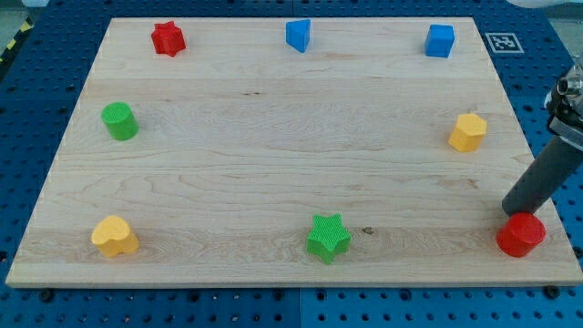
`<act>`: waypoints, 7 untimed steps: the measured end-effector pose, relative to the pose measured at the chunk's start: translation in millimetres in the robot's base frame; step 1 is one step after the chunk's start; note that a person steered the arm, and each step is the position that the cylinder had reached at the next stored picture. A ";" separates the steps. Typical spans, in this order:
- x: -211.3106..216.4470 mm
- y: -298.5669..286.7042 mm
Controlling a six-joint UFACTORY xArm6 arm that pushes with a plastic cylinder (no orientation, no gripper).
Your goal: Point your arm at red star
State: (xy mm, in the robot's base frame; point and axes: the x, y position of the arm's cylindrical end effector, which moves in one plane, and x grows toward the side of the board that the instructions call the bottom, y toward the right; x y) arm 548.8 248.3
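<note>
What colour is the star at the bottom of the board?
Green. The star shows plainly in the camera view, near the board's bottom edge.

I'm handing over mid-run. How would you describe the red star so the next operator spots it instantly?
Start at the wooden board and go to its corner at the view's top left. The red star sits just inside that corner, with the green cylinder below it. The only other red block is round and lies diagonally opposite, beside my tip.
</note>
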 end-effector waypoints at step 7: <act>-94.9 -209.0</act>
State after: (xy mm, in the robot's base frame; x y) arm 453.9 39.3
